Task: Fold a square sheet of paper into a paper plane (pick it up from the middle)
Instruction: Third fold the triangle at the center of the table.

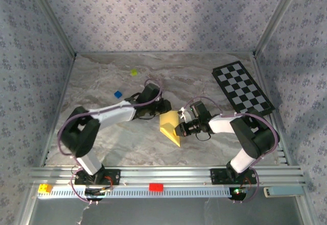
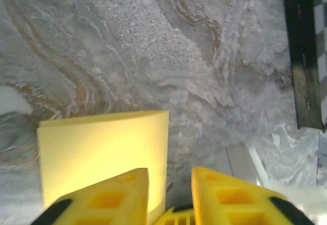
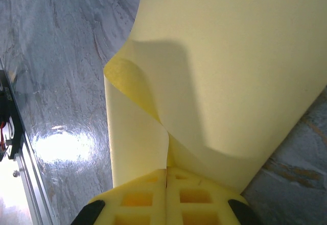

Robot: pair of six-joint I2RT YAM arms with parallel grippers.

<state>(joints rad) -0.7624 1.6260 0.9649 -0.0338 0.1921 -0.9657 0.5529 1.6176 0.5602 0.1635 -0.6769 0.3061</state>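
Top external view gives you both arms bent inward over the marbled grey table [image 1: 102,76], meeting near its middle: your left forearm runs toward 3 o'clock, your right toward 9 o'clock. Between them the square sheet of thin yellow paper [image 1: 170,125] stands curled up off the surface. Your right gripper [image 1: 180,129] has its fingers [image 3: 138,197] pressed together, pinching the sheet. Your left gripper [image 1: 162,107] sits at the sheet's 10 o'clock, fingers [image 2: 225,194] slightly spread, the paper's edge just beside one.
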